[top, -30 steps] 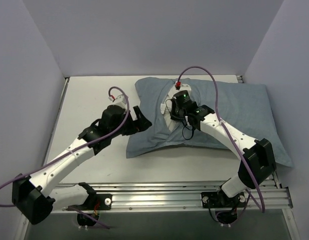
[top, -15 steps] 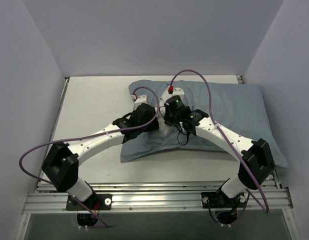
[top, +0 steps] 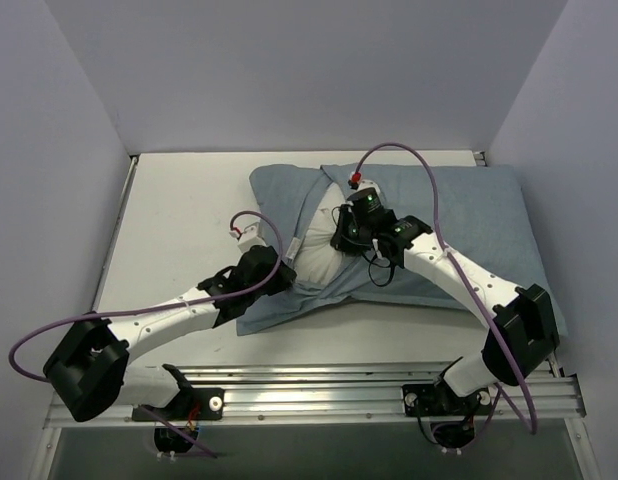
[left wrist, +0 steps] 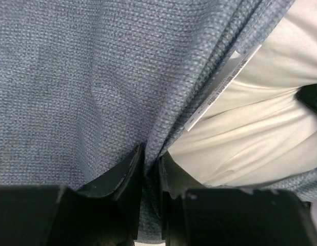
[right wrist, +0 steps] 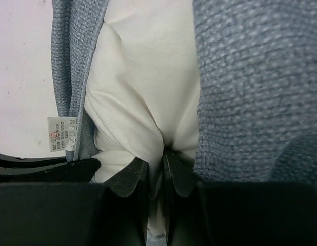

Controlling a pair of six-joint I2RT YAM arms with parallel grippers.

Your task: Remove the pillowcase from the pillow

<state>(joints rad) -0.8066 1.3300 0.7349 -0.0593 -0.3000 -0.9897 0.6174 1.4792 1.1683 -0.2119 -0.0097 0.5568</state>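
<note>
Left hand (left wrist: 151,160) pinching pillowcase (left wrist: 71,77) fold beside opening. Right hand (right wrist: 156,165) pinching white pillow (right wrist: 143,77) cloth inside opening. Pillow, mostly covered, lies centre-right on bench (top: 179,220), white part exposed between hands.

Pale lilac walls (top: 289,70) enclose a white table (top: 184,215) fronted by metal rails (top: 319,390)

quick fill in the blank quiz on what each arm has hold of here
1. The fingers of the left gripper are shut on a fold of the blue-grey woven fabric ____.
2. The fingers of the right gripper pinch the plump ____ cloth pillow.
3. A thin ____ cable loops above the right arm.

Missing words: pillowcase; white; purple
</note>
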